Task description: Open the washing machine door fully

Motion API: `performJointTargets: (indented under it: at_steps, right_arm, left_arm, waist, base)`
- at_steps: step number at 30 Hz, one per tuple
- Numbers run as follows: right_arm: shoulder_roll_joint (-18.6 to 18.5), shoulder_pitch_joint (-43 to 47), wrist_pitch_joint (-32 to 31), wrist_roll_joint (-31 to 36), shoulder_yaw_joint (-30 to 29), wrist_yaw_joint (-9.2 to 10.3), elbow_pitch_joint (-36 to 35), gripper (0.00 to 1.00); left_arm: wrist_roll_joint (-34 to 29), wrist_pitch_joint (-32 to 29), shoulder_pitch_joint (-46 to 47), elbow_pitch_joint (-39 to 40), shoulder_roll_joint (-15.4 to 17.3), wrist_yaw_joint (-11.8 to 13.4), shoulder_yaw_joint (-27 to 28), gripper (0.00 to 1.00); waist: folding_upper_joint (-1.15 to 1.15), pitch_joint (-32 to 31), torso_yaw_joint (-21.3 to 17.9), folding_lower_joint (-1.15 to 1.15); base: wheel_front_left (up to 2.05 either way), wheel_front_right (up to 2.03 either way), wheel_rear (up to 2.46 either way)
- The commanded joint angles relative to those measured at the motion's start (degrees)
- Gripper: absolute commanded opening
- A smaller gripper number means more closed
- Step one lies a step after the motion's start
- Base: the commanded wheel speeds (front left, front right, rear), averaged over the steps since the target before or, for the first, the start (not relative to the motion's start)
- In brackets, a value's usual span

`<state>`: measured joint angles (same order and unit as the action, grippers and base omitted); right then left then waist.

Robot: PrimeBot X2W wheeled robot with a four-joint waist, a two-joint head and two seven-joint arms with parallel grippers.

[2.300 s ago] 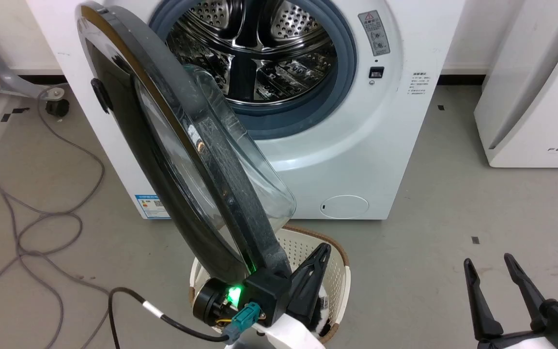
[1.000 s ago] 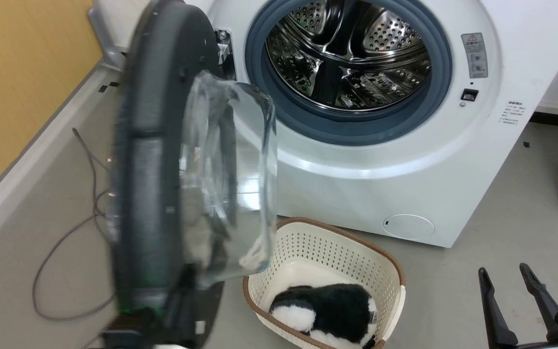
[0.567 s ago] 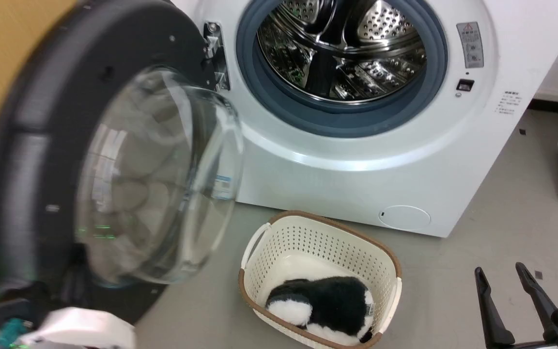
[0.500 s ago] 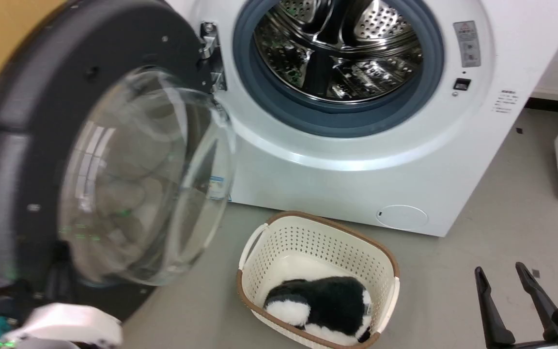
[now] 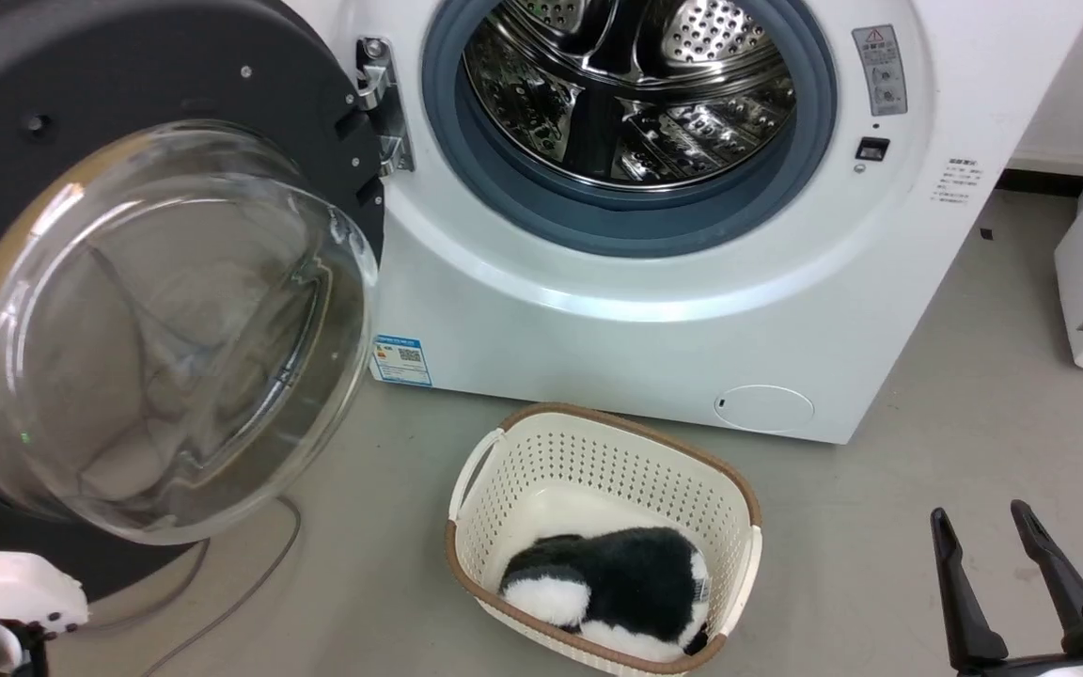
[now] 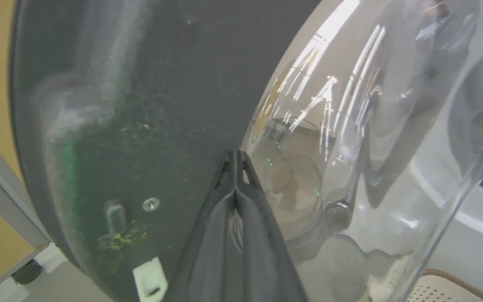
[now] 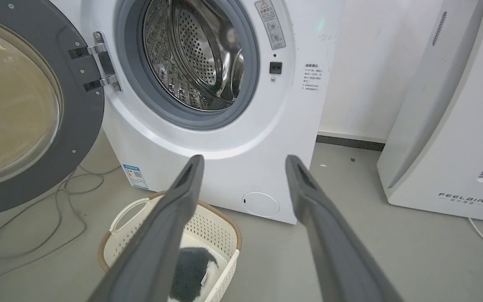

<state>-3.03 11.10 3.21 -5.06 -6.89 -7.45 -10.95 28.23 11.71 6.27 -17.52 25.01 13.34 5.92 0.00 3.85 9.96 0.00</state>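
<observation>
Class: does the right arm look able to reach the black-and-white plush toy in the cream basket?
Likely yes: the right tool is open, and the plush toy lies uncovered beyond bare floor.

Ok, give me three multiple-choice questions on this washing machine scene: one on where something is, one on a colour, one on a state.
1. Where does the basket stand?
A. On the floor in front of the washing machine
B. Inside the drum
C. On top of the appliance

2. What colours is the plush thing in the basket?
A. Red and yellow
B. Black and white
C. All blue

3. How is the right hand?
A. Shut on the door
B. Shut on a cable
C. Open, holding nothing

Answers:
1 A, it sits on the grey floor by the machine's front.
2 B, black fur with white patches.
3 C, its two fingers stand apart with nothing between them.
</observation>
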Motion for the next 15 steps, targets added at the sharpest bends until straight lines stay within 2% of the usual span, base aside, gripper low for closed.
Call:
performJointTargets:
  at_steps: [1,7,11,15]
  right_arm:
    - [0.1,-0.8,0.3,-0.1,-0.1,-0.03,-0.2,1.00]
    - [0.1,-1.0,0.5,-0.3,-0.1,-0.03,0.2,1.00]
    - [0.1,-0.8,0.6,-0.5,-0.3,-0.03,0.7,1.00]
    - [0.1,-0.6,0.8,-0.8,-0.2,-0.03,1.3,1.00]
  left_arm:
    - [-0.1,0.8,1.6,-2.3,1.0,-0.5,0.4,0.00]
    - [-2.2,2.4,3.8,-9.0,2.2,-0.9,0.0,0.00]
    - [-3.0,3.0,3.5,-10.2,1.0,-0.7,-0.2,0.00]
    - [-3.1,3.2,1.0,-8.1,-1.3,-0.7,0.3,0.00]
  waist:
    - [0.00,0.1,-0.2,0.00]
    - [0.00,0.2,-0.4,0.00]
    - [0.00,-0.1,-0.3,0.00]
    - [0.00,-0.9,-0.2,0.00]
  base:
    - [0.00,0.00,0.00]
    - [0.00,0.00,0.00]
    - [0.00,0.00,0.00]
    - [0.00,0.00,0.00]
